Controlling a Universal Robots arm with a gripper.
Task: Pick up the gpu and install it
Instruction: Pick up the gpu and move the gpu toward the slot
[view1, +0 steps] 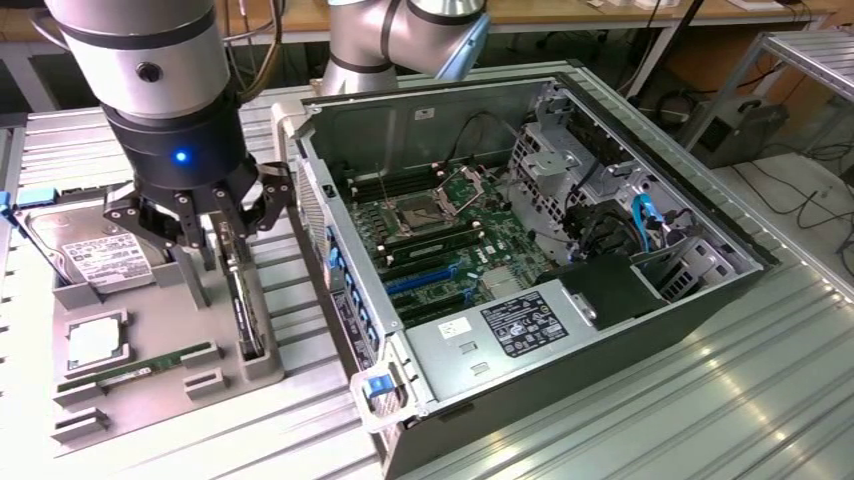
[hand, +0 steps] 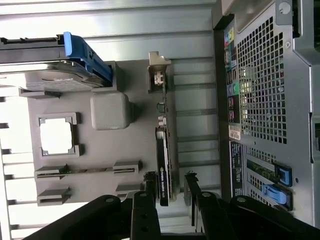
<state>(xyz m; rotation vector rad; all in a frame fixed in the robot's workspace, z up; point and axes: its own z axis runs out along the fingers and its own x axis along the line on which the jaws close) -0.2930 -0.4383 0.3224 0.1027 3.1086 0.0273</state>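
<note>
The gpu (view1: 242, 295) stands edge-on as a thin dark slab in a slot of the grey fixture tray (view1: 160, 385), at the exterior view's left. In the wrist view the gpu (hand: 163, 150) shows its green board edge, black shroud and silver end bracket (hand: 159, 70). My gripper (view1: 224, 225) hangs just above the card's far end. It is open, with one finger on each side of the card (hand: 170, 182) and nothing gripped. The dark fingertips (hand: 190, 182) stand apart from the card's faces.
The open computer case (view1: 667, 330) lies to the tray's right with its motherboard (view1: 441, 245) exposed. On the tray are a hard drive (view1: 94, 255), a CPU (view1: 96, 340) and a RAM stick (view1: 147, 362). The case's rear panel (hand: 265, 100) is close beside the tray.
</note>
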